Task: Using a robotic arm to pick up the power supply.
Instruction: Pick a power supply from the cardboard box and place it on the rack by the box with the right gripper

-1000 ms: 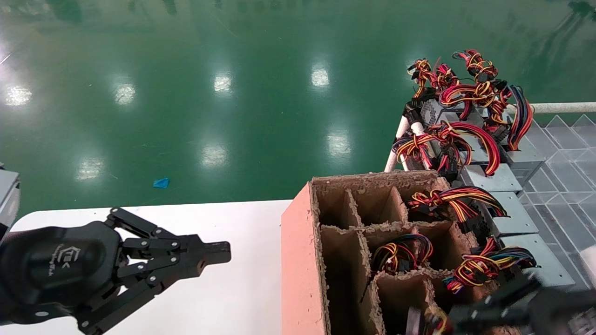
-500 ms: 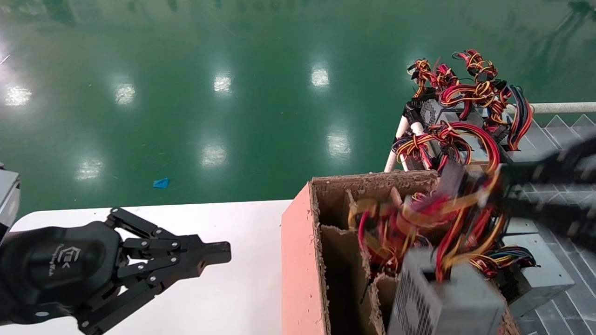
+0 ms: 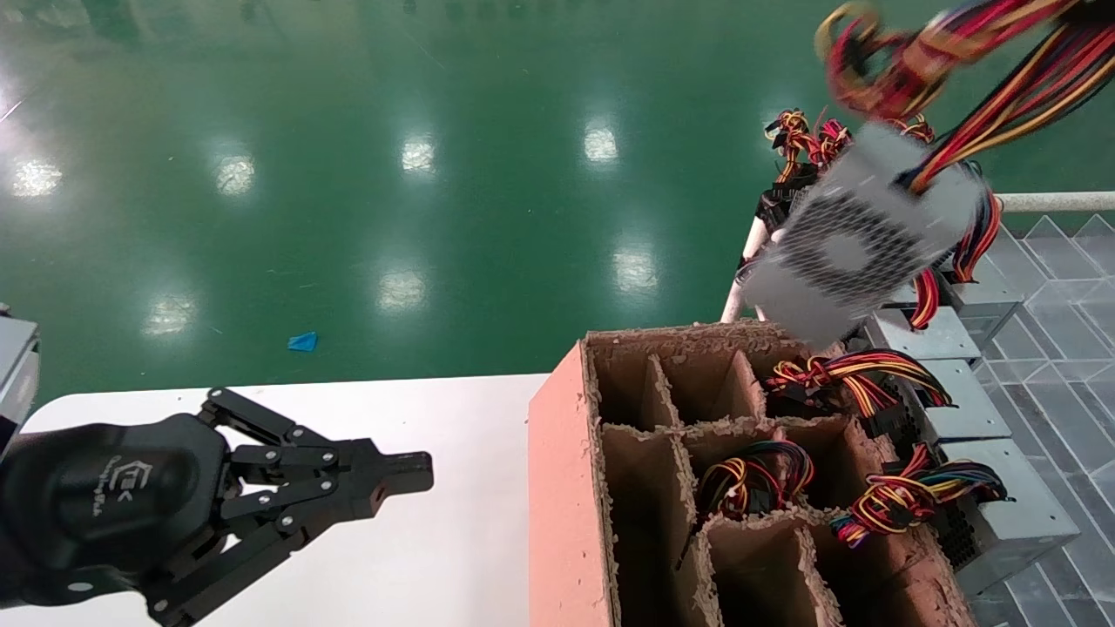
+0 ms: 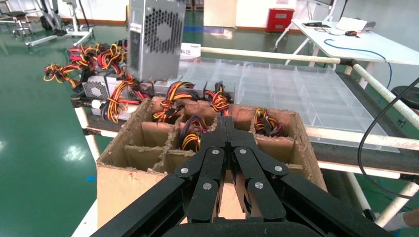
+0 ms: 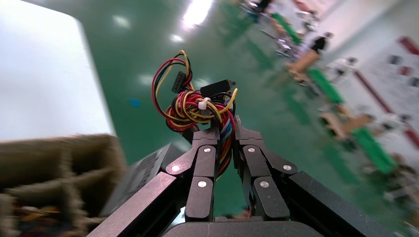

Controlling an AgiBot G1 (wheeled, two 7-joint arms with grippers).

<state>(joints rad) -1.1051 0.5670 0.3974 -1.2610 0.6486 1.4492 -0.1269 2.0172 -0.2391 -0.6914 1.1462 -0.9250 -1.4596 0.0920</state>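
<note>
From the head camera, the left claw (image 3: pixel 396 475) hangs over the white counter (image 3: pixel 435 540) with its long black fingers pressed together at the tips, holding nothing. Beside it stands a pink-sided cardboard box (image 3: pixel 562 488) split into compartments, some of them holding coloured wire bundles. A grey power supply (image 3: pixel 849 248) with a perforated fan grille is up in the air above the far right corner of the box, tilted, hanging by its red, yellow and black cable bundle (image 3: pixel 976 52), which runs off the top right edge; the right claw itself is out of this view. More grey supplies (image 3: pixel 976 409) lie in a row just right of the box. In the left wrist view, the left claw's clenched fingers (image 4: pixel 227 129) point at the cardboard box (image 4: pixel 123 182), and the lifted power supply (image 4: pixel 155 37) hangs above its far corner. In the right wrist view, the right claw (image 5: pixel 226 129) is clamped on the cable bundle (image 5: pixel 197 108), and the grey body of the power supply (image 5: pixel 143 175) hangs below it, near the blurred box (image 5: pixel 54 163).
</note>
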